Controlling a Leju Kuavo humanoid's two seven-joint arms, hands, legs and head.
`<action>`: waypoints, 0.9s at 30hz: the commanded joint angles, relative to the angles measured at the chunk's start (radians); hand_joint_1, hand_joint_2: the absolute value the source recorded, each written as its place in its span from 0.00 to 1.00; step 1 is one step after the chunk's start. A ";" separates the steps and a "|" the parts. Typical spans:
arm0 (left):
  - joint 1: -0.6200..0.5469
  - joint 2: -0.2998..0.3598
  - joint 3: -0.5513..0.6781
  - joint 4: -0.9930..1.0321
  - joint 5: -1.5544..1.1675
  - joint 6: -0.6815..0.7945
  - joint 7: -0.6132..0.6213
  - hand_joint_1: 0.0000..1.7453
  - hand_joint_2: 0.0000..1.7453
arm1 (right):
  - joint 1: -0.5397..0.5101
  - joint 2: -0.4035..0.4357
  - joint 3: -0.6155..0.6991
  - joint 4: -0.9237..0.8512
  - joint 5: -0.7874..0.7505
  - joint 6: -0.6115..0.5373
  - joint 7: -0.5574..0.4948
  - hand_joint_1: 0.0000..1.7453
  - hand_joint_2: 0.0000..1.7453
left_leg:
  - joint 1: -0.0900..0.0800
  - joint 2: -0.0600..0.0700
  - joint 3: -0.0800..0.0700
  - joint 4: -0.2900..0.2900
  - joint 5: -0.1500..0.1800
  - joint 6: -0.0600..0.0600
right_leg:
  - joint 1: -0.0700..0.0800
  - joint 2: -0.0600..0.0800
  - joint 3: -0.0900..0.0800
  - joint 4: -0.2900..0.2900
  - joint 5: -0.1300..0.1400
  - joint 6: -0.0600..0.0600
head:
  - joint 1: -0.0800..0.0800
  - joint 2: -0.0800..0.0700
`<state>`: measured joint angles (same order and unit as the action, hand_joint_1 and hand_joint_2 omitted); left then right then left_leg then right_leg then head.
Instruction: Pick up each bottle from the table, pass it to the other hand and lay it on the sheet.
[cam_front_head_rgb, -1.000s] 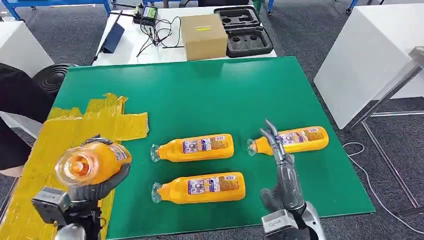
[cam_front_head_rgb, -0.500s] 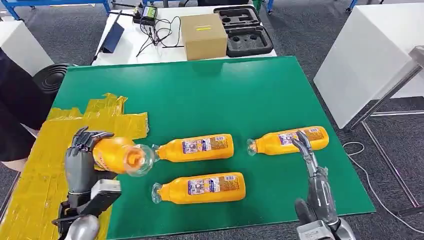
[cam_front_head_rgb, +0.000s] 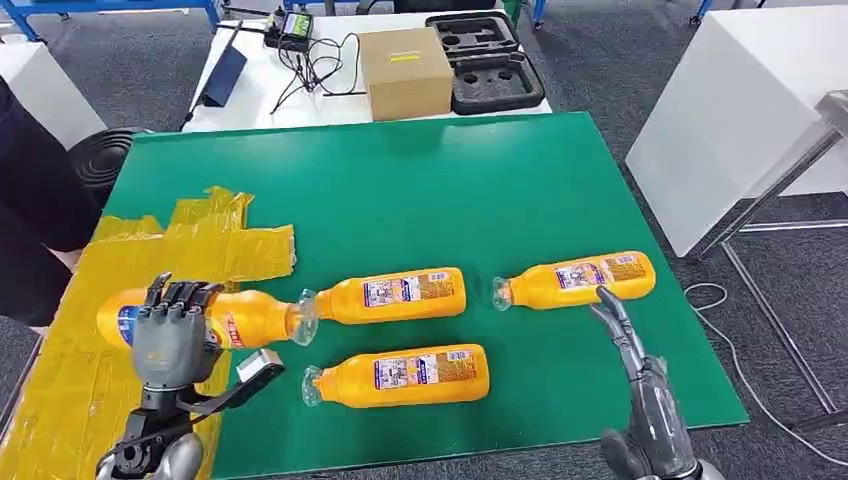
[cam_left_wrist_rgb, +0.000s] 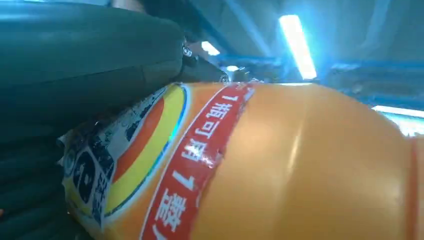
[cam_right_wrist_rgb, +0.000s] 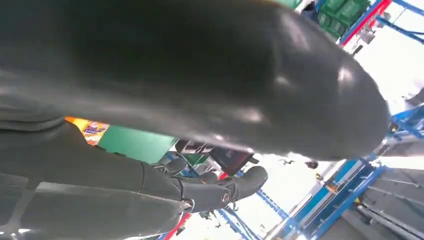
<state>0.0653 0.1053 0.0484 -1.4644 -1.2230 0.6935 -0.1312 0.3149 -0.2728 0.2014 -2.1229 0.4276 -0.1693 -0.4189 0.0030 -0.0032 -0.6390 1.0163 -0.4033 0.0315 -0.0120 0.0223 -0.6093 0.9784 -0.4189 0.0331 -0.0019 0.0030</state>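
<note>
Green counter (cam_front_head_rgb: 450, 190) was the reference. Behind its far edge stood a white table (cam_front_head_rgb: 250, 100) carrying a cardboard box (cam_front_head_rgb: 405, 72), black foam trays (cam_front_head_rgb: 487, 62), a tangle of black cables (cam_front_head_rgb: 315, 62) and a small device (cam_front_head_rgb: 295, 24). Right of the counter: a white cabinet (cam_front_head_rgb: 740, 110). Grey carpet floor (cam_front_head_rgb: 600, 60) all around. Blue frame legs (cam_front_head_rgb: 110, 10) beyond the white table.

- Held bottle (cam_front_head_rgb: 240, 317): orange juice bottle, label with a red band, lying horizontal over the yellow sheet (cam_front_head_rgb: 100, 300) at its right edge, neck pointing right.
- Upper middle bottle (cam_front_head_rgb: 395, 294): on its side on the green bench (cam_front_head_rgb: 420, 190), neck left, just beside the held bottle's neck.
- Lower bottle (cam_front_head_rgb: 405, 374): on its side, neck left.
- Right bottle (cam_front_head_rgb: 580, 279): on its side, slightly tilted, neck left.
</note>
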 joint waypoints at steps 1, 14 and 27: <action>-0.058 0.033 0.095 0.261 -0.058 0.005 0.027 1.00 1.00 | -0.089 0.013 0.008 0.086 -0.004 0.040 -0.001 0.00 0.00 | 0.000 0.000 0.005 -0.002 -0.001 -0.001 | 0.000 -0.002 0.005 -0.002 -0.001 -0.001 | 0.000 0.000; -0.164 0.064 0.108 0.522 -0.077 0.005 0.023 0.41 1.00 | -0.070 -0.016 0.012 0.095 -0.010 0.034 -0.014 0.00 0.00 | 0.000 -0.001 0.004 -0.001 -0.001 -0.001 | 0.000 -0.002 0.005 -0.001 -0.001 -0.001 | 0.000 0.000; -0.150 0.076 0.037 0.499 0.062 -0.074 -0.057 0.00 0.00 | -0.087 -0.013 0.049 0.133 0.016 0.052 0.030 0.00 0.00 | 0.000 0.000 0.009 -0.001 -0.001 -0.002 | 0.000 -0.002 0.009 -0.001 -0.001 -0.002 | 0.000 0.000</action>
<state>-0.0921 0.1789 0.1427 -0.9873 -1.1949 0.6531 -0.1667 0.2672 -0.2964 0.2129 -2.0634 0.4368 -0.1282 -0.4144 0.0027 -0.0048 -0.6349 1.0161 -0.4026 0.0315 -0.0123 0.0207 -0.6041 0.9785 -0.4191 0.0330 -0.0019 0.0030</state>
